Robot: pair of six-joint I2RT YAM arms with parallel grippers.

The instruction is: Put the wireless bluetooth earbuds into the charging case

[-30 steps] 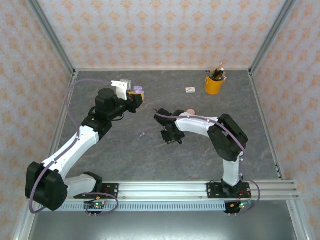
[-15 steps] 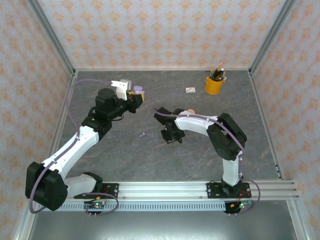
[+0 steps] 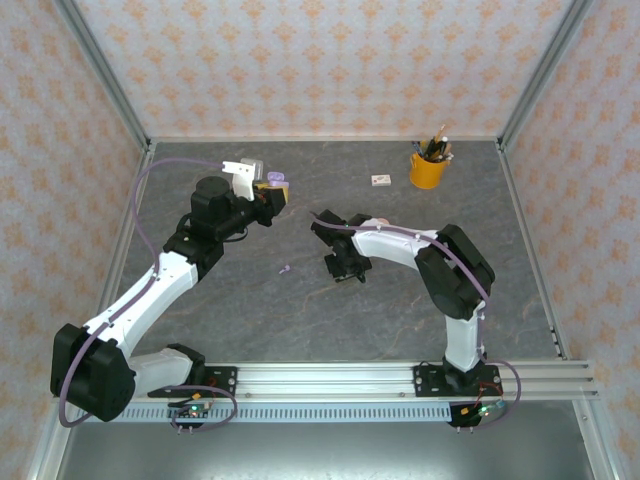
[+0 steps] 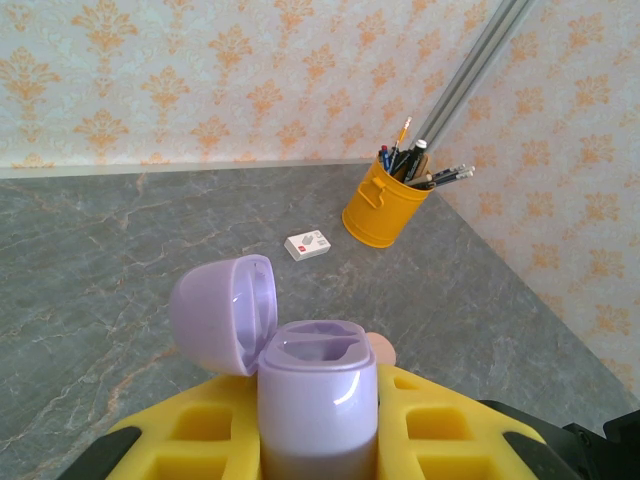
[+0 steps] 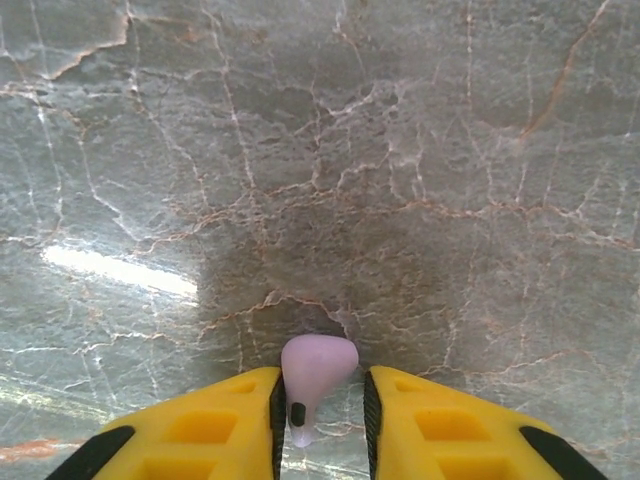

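Right hand (image 5: 320, 420) pinches a lilac earbud (image 5: 316, 370) over the worktop (image 5: 400, 150), bulb at 12 o'clock, stem at 6. Left hand (image 3: 272, 192) clamps the charging case (image 4: 318, 395), lid flipped back. Top view: case lies at 10 o'clock from right hand

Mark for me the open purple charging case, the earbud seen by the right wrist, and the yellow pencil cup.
open purple charging case (image 4: 318, 410): left wrist view, front of its body below the rim.
earbud (image 5: 318, 365): right wrist view, its rounded head.
yellow pencil cup (image 4: 385, 212): left wrist view, its side wall.
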